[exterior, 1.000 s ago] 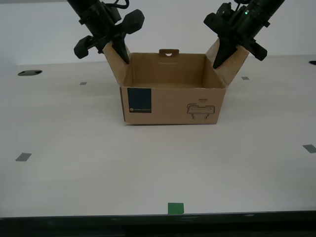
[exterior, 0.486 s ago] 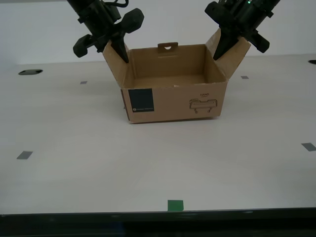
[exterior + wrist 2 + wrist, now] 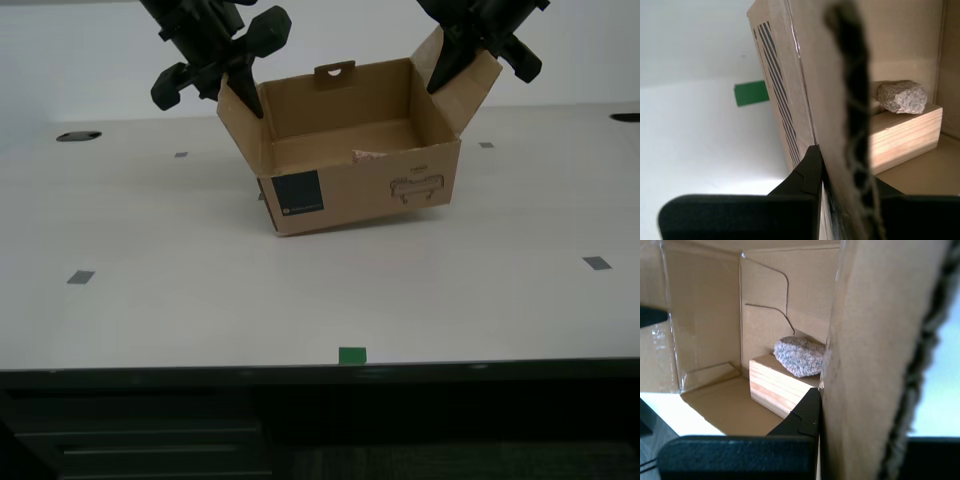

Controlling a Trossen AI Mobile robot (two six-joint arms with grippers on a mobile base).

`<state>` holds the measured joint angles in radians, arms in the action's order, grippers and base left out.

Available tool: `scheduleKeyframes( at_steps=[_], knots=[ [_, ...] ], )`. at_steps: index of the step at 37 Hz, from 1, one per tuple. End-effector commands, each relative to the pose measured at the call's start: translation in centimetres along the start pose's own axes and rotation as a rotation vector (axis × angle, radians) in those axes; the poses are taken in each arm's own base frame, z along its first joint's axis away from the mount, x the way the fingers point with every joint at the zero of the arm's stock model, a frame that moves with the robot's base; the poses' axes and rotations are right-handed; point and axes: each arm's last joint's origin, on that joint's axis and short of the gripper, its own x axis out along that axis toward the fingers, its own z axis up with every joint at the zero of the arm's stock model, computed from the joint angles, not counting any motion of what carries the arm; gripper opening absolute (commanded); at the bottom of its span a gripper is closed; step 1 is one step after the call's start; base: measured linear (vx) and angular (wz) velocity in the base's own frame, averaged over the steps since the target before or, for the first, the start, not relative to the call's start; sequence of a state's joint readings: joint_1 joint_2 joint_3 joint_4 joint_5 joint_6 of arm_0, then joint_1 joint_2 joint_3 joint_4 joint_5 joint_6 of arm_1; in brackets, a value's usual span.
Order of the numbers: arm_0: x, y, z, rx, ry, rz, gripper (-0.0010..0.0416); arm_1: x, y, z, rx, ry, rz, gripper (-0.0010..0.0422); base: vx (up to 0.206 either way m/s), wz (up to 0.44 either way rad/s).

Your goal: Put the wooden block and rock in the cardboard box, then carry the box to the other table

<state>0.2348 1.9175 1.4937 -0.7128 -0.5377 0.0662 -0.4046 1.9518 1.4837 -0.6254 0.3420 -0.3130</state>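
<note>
The cardboard box [image 3: 360,190] hangs tilted over the pale table [image 3: 200,300]. Its end at the exterior view's right is raised; I cannot tell whether the lower corner touches the table. My first gripper [image 3: 245,100] [image 3: 821,405] is shut on the side flap at the exterior view's left. My second gripper [image 3: 440,80] [image 3: 840,170] is shut on the opposite flap. Inside the box, the wooden block [image 3: 775,387] [image 3: 905,135] lies against the front wall with the rock [image 3: 800,356] [image 3: 902,97] on top of it. The front wall hides the block and all but the top of the rock in the exterior view. The other table is out of view.
Grey tape squares [image 3: 80,277] [image 3: 597,263] dot the table, and one green square [image 3: 352,356] [image 3: 751,93] sits near its front edge. Dark drawers [image 3: 150,440] show under that edge. Two dark round holes [image 3: 78,135] lie at the far corners.
Both arms have raised the box by its flaps, the end at the exterior view's right rising more, so it now tilts. The exterior camera has shifted; the table's front edge and drawers now show.
</note>
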Motion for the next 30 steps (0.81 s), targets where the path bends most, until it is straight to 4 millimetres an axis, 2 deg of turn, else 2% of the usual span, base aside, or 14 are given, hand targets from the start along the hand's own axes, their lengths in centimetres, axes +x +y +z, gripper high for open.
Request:
scheduleKeyframes(
  at_steps=[1,12,30],
  knots=[
    [-0.41,0.42,0.55,0.008,-0.024,0.02,-0.0001,-0.35,-0.47,0.33,-0.006,-0.005,-0.045,-0.0001,-0.125,-0.002],
    [-0.8,0.64,0.96,0.042,-0.036,0.007,-0.0001,-1.11,-1.04,1.11,0.012,-0.03,-0.054,-0.0001,-0.118,0.005],
    [-0.2,0.23,0.2,0.074,-0.006,0.005,-0.0001,-1.16,-0.93,0.73,0.04,0.01,-0.041,-0.0001,-0.122,-0.001]
  ],
)
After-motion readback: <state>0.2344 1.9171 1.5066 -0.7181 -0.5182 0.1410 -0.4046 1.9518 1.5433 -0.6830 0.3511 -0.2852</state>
